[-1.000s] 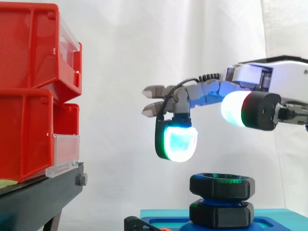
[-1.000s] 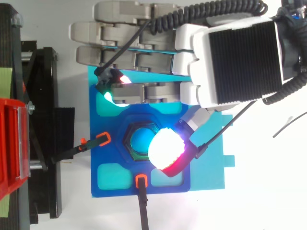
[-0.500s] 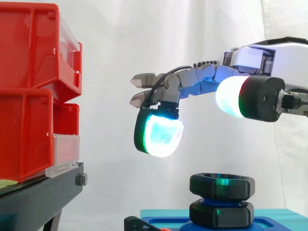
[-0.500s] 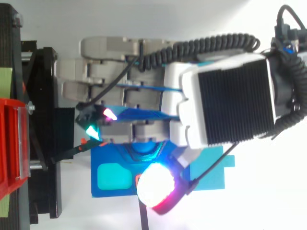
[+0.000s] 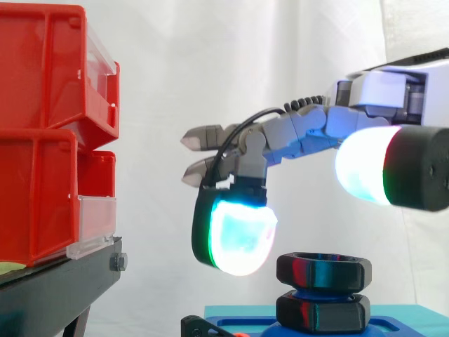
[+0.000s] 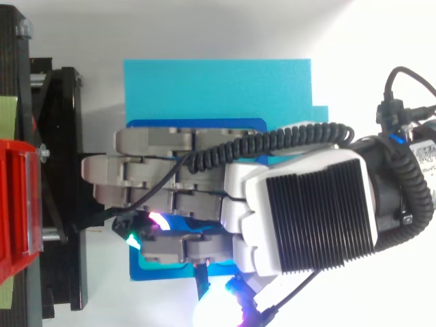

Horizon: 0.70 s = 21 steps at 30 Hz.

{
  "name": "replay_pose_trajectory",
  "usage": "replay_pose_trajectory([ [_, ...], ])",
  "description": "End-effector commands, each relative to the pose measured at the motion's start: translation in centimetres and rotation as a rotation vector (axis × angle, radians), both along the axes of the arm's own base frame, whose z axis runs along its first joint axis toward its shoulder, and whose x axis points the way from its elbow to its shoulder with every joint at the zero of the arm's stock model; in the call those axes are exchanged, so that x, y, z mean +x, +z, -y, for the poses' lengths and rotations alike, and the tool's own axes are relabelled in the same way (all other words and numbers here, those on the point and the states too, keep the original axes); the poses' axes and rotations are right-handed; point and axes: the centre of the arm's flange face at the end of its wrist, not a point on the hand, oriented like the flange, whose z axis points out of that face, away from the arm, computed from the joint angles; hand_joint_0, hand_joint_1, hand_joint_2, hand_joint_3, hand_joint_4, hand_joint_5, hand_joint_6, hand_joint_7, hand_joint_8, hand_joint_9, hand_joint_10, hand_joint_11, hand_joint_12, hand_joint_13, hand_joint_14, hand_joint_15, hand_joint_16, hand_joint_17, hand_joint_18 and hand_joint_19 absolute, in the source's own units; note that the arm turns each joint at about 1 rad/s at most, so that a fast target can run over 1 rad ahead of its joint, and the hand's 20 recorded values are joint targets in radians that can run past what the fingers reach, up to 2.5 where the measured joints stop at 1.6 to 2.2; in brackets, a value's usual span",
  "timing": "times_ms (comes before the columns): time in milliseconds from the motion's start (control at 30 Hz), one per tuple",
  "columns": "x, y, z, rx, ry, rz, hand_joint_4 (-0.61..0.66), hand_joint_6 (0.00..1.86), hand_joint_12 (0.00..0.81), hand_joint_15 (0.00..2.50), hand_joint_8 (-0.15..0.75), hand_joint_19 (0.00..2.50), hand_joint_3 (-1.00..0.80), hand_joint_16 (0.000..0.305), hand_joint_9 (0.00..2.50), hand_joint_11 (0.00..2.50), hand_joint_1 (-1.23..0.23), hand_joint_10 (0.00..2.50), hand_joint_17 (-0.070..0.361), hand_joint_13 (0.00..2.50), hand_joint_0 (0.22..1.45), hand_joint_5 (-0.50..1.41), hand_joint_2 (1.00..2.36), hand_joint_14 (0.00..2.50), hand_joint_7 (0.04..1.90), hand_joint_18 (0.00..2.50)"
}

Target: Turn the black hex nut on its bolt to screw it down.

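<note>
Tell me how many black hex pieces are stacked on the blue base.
2. The upper piece sits below the robot hand; the lower piece is right beneath it, on the blue base. Others could be hidden lower down.

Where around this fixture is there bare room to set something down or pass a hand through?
Bare: the strip of cyan plate between the white surface and the hand, and the air gap between the red bins and the glowing fingertip pad. Crowded: right above the black hex nut, where the hand hovers close.
</note>
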Motion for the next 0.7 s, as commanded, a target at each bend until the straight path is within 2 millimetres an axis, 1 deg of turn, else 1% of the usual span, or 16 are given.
replay_pose_trajectory([
  [0,-0.2,-0.3,-0.7,-0.004,0.001,-0.031,0.25,0.50,0.339,0.00,0.285,0.15,-0.50,0.047,0.40,0.07,-0.07,0.00,0.106,0.12,0.50,-0.12,1.00,0.00,1.06,0.10],
  [200,-0.3,-0.4,-1.2,-0.005,0.004,-0.042,0.25,0.50,0.339,0.00,0.286,0.16,-0.50,0.048,0.40,0.07,-0.07,0.00,0.108,0.13,0.50,-0.12,1.00,0.00,1.07,0.12],
  [433,-0.3,-0.4,-2.0,-0.044,0.012,-0.030,0.22,0.50,0.340,0.00,0.287,0.17,-0.50,0.048,0.41,0.08,-0.08,0.00,0.108,0.13,0.50,-0.09,1.00,0.00,1.27,0.12],
  [667,-0.3,-0.5,-2.0,-0.050,0.011,-0.033,0.21,0.50,0.340,0.00,0.288,0.17,-0.50,0.048,0.42,0.09,-0.09,0.00,0.108,0.14,0.50,-0.08,1.00,0.00,1.38,0.14],
])
